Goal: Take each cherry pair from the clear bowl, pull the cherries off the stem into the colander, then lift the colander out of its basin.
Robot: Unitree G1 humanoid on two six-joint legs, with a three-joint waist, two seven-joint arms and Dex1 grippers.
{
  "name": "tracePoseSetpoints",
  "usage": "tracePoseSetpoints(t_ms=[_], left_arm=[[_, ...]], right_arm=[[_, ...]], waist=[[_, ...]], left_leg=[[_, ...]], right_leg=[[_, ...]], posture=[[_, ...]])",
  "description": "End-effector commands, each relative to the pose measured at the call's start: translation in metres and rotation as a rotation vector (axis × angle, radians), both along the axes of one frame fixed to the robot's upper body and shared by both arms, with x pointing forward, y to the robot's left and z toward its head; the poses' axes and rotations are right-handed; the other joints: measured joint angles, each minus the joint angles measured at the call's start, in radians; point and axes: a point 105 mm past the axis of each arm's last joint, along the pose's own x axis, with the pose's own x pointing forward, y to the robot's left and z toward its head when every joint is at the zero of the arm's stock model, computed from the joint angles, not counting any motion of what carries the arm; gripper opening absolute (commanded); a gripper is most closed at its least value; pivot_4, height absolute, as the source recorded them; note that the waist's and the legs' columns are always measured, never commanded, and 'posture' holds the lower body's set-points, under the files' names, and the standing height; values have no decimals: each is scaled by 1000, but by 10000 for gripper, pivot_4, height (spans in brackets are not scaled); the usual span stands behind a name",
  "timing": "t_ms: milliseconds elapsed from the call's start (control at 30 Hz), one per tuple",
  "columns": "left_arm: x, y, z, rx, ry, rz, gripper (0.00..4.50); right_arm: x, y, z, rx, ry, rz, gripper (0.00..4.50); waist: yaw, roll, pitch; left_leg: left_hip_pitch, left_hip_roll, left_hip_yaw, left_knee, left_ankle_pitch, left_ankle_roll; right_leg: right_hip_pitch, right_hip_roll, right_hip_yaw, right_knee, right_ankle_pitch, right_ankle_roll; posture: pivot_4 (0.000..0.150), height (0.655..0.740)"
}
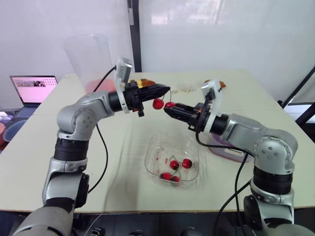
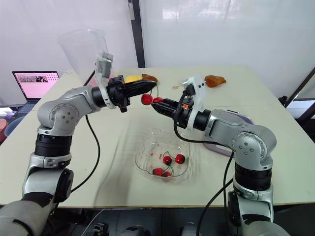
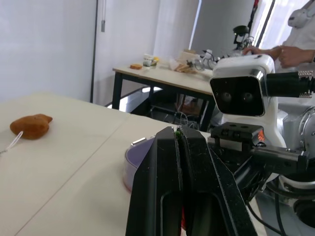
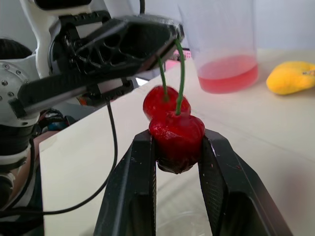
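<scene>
You see a glossy, smooth-skinned cherry on a slick green stem. The fingers: matt black plastic. Your clear bowl: shiny transparent plastic. The table around the bowl: smooth, matt cream.

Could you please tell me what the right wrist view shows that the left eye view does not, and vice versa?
Right wrist view, not the left eye view: how the two stems run up into the shut left gripper, and how the right gripper clamps one cherry from both sides. Left eye view, not the wrist view: the clear bowl holding more cherries, the laptop and the purple basin. Both: the two grippers, the cherry pair and the clear cup.
</scene>
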Motion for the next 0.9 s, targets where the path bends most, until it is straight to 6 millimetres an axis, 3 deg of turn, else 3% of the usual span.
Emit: tracePoseSetpoints(t_ms=[33,267,367,533,667,767,900], left_arm=[[-5,4,11,-23,-57,0,0],[-5,6,9,-34,-55,10,0],[-5,7,9,-41,-55,16,0],[-7,6,8,-54,-44,8,0],[-11,1,2,-29,-68,-10,0],[-13,-1,0,-29,-85,-11,0],[-15,-4,-4,-24,-86,-18,0]], right_arm=[[-11,4,3,60,39,75,11725],[-19,-15,-1,30,71,61,11725],[-19,-37,4,-26,30,-1,11725],[-2,-108,8,-340,-78,-249,11725],[5,-155,-7,-622,-75,-325,11725],[13,-180,-25,-781,-53,-334,11725],[30,-202,-46,-902,-55,-357,25121]], waist=[[0,0,0],[5,0,0],[5,0,0],[9,0,0],[5,-1,0],[1,0,0],[3,-1,0]], left_leg=[[0,0,0,0,0,0],[0,0,0,0,0,0],[0,0,0,0,0,0],[-1,-1,1,1,-1,1],[-1,0,3,1,-1,1],[0,0,5,1,-1,2],[1,1,5,1,-1,2]], right_leg=[[0,0,0,0,0,0],[0,0,0,0,0,0],[0,0,0,0,0,0],[0,0,0,-1,0,0],[0,0,0,-1,0,0],[0,0,0,-1,0,1],[0,0,1,-2,0,1]], posture=[[1500,7400],[1500,7400],[1500,7400],[1500,7400],[1500,7400],[1500,7400],[1500,7400]])
